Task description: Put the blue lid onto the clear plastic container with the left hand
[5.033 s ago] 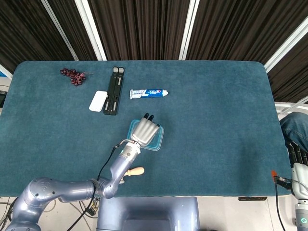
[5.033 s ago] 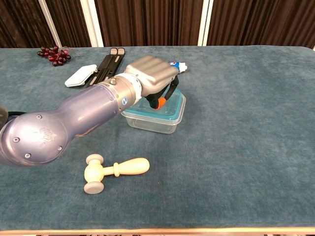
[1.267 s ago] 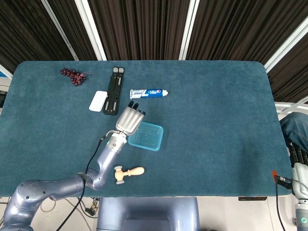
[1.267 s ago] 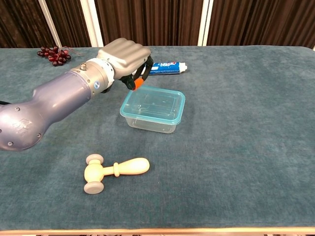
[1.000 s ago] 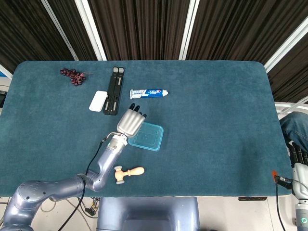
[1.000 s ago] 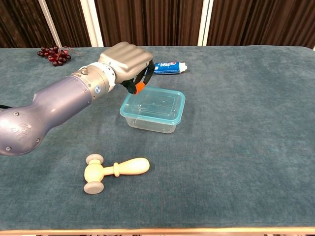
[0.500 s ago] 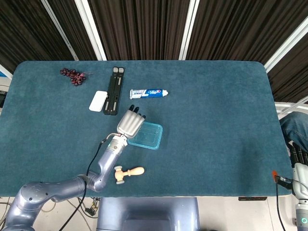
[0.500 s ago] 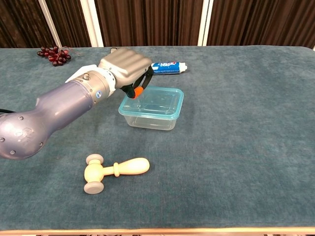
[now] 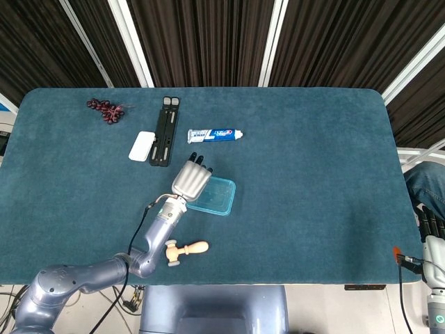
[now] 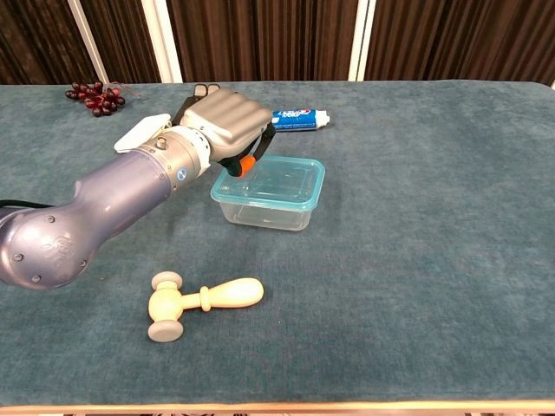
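Resting on the table (image 10: 451, 286): one lidded container (image 10: 273, 192), one mallet (image 10: 201, 302).

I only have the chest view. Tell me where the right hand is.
Observer: Head view shows the right hand off the table's near right corner, apart from everything.
Operator: Report what the left hand hides behind it.
Observer: A black stand, lying between the white case and the toothpaste.
Operator: Check the lid from above.
Observer: The lid shows one outline with the container; the left hand covers its left end.
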Motion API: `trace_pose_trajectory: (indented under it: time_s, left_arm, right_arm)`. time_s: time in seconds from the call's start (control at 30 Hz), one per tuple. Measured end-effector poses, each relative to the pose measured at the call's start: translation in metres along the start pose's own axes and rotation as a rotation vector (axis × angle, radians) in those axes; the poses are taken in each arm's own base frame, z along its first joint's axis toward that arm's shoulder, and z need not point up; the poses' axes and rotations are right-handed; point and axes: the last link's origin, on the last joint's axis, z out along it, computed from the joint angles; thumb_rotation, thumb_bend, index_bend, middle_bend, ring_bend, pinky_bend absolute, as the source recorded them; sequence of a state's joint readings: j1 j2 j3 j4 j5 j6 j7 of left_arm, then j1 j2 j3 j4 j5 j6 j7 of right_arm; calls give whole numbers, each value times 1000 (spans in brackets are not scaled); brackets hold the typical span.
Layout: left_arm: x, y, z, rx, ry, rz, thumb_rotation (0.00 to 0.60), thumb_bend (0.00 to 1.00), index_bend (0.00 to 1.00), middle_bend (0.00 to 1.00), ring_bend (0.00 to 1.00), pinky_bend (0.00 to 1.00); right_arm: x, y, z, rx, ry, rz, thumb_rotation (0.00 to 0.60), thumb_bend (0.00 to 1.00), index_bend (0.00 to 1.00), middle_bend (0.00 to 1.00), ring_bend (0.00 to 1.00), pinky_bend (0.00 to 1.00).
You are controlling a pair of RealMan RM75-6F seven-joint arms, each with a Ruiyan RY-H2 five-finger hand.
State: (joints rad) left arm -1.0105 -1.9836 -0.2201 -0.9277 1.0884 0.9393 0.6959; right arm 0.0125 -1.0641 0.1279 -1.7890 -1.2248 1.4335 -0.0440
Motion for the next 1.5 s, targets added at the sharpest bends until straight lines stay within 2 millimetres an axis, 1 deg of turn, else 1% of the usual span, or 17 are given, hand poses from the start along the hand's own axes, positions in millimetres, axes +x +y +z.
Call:
trace_pose_trajectory:
  time_s: [0.87, 1.03, 1.13, 1.2, 1.23, 1.33, 1.37, 1.43, 1.5]
  left_arm:
    - [-15, 2, -1, -4, -43, 2, 600, 556, 686, 584, 243, 226]
    - [-15, 3, 0, -7, -40, -2, 600, 556, 688, 581, 243, 225]
    - [-8, 4, 1, -6, -18, -22, 600, 552, 688, 572, 243, 225]
    - [2, 5, 2, -4, 13, -43, 600, 534, 651, 532, 234, 222]
    - [7, 5, 2, -3, 29, -53, 600, 511, 590, 481, 212, 210]
    - [27, 5, 0, -2, 87, -87, 600, 428, 355, 307, 99, 151]
    - [36, 5, -2, -1, 107, -97, 600, 402, 297, 262, 67, 140]
    - [47, 3, -7, 5, 130, -106, 600, 375, 264, 220, 48, 143]
    - [60, -1, -15, 22, 146, -107, 600, 362, 263, 201, 47, 152]
  right_arm:
    - [0, 0, 0, -1, -2, 2, 600, 346, 0, 0, 0, 0]
    - [0, 0, 0, -1, -2, 2, 600, 347, 0, 0, 0, 0]
    - [0, 0, 0, -1, 0, 2, 600, 347, 0, 0, 0, 0]
    - [0, 0, 0, -1, -1, 2, 600, 347, 0, 0, 0, 0]
    - [0, 0, 0, -2, -2, 2, 600, 347, 0, 0, 0, 0]
    - [0, 0, 0, -2, -1, 3, 600, 346, 0, 0, 0, 0]
    - [0, 0, 0, -2, -1, 3, 600, 347, 0, 0, 0, 0]
    - [0, 0, 0, 0, 0, 0, 600, 347, 0, 0, 0, 0]
    - [0, -1, 0, 5, 2, -5, 600, 347, 0, 0, 0, 0]
